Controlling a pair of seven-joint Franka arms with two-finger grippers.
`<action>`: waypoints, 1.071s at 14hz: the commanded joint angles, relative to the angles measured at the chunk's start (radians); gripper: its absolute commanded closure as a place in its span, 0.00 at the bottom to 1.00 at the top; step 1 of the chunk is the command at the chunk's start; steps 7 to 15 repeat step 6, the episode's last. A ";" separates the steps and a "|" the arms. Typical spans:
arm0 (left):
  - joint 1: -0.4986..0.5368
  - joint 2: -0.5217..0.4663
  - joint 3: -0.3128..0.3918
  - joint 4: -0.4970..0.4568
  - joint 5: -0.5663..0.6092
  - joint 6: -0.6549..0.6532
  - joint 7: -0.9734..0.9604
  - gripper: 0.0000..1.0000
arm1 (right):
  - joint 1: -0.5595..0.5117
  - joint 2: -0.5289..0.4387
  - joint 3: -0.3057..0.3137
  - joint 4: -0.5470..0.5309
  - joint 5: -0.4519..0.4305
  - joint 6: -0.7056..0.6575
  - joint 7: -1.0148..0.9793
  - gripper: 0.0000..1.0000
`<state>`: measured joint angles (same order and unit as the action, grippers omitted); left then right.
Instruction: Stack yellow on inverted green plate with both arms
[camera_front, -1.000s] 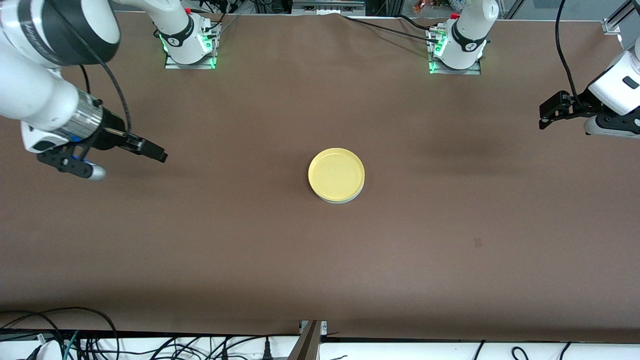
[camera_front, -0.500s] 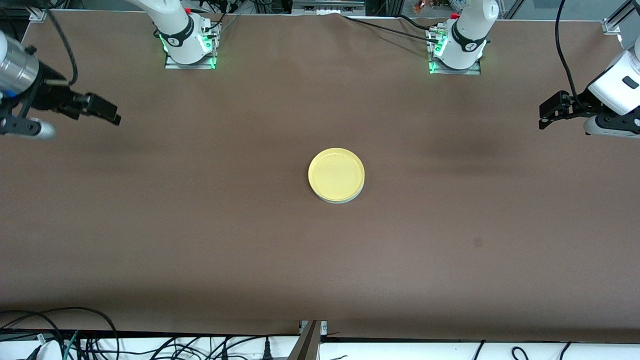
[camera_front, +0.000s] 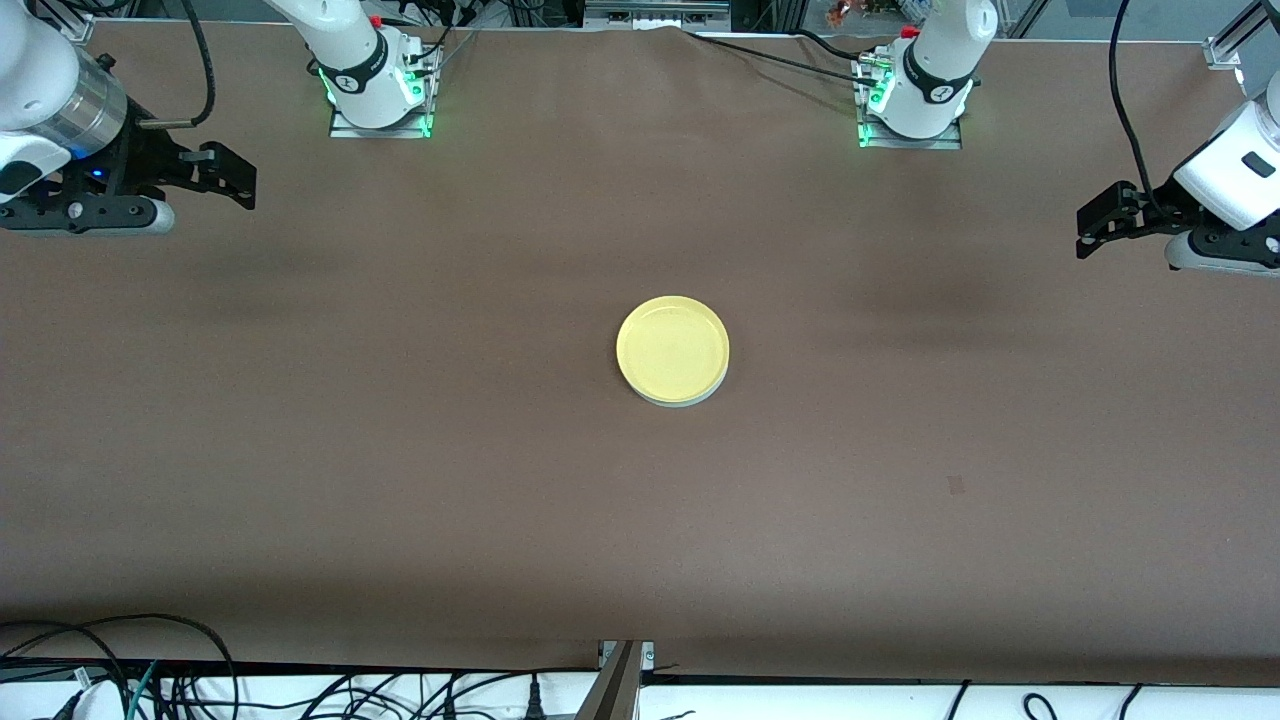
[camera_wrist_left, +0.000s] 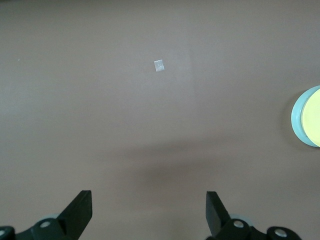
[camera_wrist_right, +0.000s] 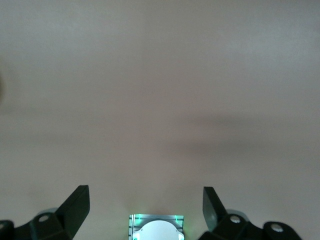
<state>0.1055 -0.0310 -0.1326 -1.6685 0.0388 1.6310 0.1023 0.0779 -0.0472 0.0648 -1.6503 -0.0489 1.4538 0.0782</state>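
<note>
The yellow plate (camera_front: 672, 346) sits rim-up in the middle of the table (camera_front: 400, 450), stacked right on the green plate (camera_front: 680, 400), which only peeks out as a thin pale crescent along the edge nearest the front camera. Both are round, shallow and smooth; nothing is in the yellow one. In the left wrist view the green rim (camera_wrist_left: 296, 122) shows around the yellow (camera_wrist_left: 312, 122).

The tabletop is matte brown cloth with a small pale square mark (camera_wrist_left: 159, 65).

The left gripper (camera_front: 1092, 228) hangs over the left arm's edge, fingers spread wide, empty. The right gripper (camera_front: 232, 178) is over the right arm's edge, also wide open and holding nothing.
</note>
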 joint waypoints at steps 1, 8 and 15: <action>0.006 0.011 -0.007 0.027 -0.016 -0.016 0.007 0.00 | -0.018 -0.048 0.017 -0.048 0.001 0.019 -0.020 0.00; 0.008 0.011 -0.007 0.027 -0.016 -0.016 0.008 0.00 | -0.018 -0.048 0.015 -0.048 0.023 0.016 -0.034 0.00; 0.008 0.011 -0.007 0.027 -0.016 -0.016 0.008 0.00 | -0.018 -0.048 0.015 -0.048 0.023 0.016 -0.034 0.00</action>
